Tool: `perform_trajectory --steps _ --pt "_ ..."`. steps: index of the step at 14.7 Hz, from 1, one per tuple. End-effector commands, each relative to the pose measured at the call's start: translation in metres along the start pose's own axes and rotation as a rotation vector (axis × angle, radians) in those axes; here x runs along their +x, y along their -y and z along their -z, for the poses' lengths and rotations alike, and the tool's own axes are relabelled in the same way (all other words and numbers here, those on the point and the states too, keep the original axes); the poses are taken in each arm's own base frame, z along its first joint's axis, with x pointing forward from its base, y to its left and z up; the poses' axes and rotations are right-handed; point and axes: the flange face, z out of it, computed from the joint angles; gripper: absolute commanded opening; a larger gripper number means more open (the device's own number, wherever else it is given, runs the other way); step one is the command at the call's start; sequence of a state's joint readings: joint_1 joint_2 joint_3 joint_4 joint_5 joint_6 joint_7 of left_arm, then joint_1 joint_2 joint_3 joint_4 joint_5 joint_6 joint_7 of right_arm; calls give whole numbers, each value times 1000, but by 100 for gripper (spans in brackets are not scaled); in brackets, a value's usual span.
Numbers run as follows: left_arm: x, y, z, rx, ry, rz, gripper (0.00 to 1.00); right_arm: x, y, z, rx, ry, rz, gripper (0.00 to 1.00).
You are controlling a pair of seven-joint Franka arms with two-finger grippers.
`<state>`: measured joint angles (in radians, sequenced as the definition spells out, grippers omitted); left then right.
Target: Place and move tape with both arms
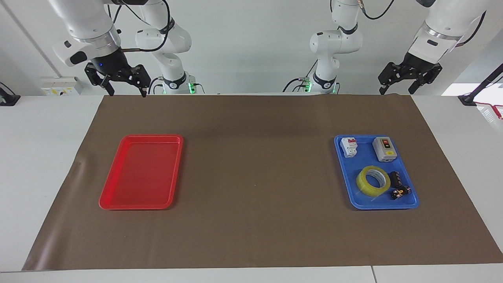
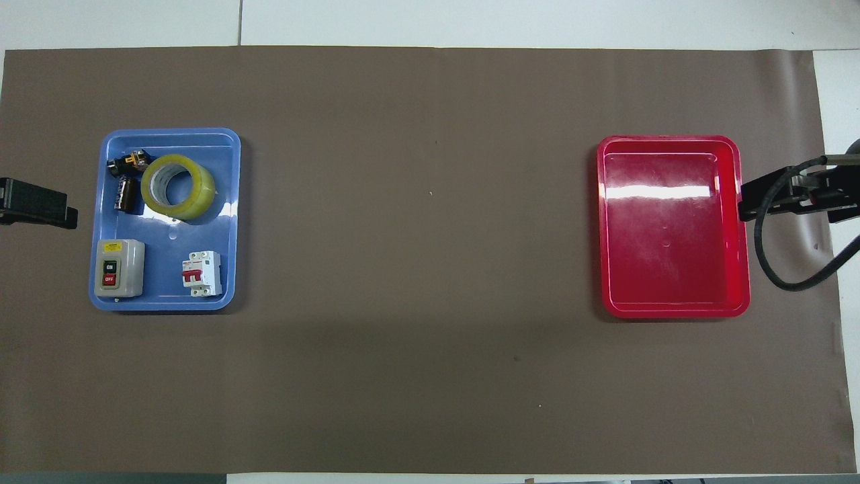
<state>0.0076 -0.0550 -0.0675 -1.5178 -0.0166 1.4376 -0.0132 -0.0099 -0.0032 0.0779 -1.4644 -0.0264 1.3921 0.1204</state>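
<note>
Facing view first: the tape (image 1: 373, 181) lies flat, hole up, in the blue tray (image 1: 413, 204) at the left arm's end of the desk (image 1: 251, 236), in the half of the tray farther from the robots. The left claw (image 1: 397, 92) hangs spread wide and empty high above the desk, about midway between front and back, so the tape sits forward and down from it. The left arm is clearly nearer. The right claw (image 1: 127, 92) is also wide and empty, waiting high over the opposite side, above the red tray's (image 1: 114, 204) end.

Overhead view: the tape (image 2: 178, 186) sits beside small black parts (image 2: 126, 178), well apart from the empty red tray (image 2: 742, 309).
</note>
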Motion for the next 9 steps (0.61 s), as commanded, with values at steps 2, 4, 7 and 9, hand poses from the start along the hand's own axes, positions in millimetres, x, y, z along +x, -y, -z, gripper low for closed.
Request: perform_trajectory --steps 2,4,7,9 --pt "9 12 0 -17 -49 77 100 -3 -3 2 -4 -11 22 100" --pt "26 36 -13 -16 -71 133 100 -3 -4 2 -4 -11 21 100" --pt "66 67 -60 -12 -48 178 100 -3 -4 2 -4 -11 21 100" --pt "95 80 -100 26 -52 182 100 -3 -4 2 -4 -11 21 100"
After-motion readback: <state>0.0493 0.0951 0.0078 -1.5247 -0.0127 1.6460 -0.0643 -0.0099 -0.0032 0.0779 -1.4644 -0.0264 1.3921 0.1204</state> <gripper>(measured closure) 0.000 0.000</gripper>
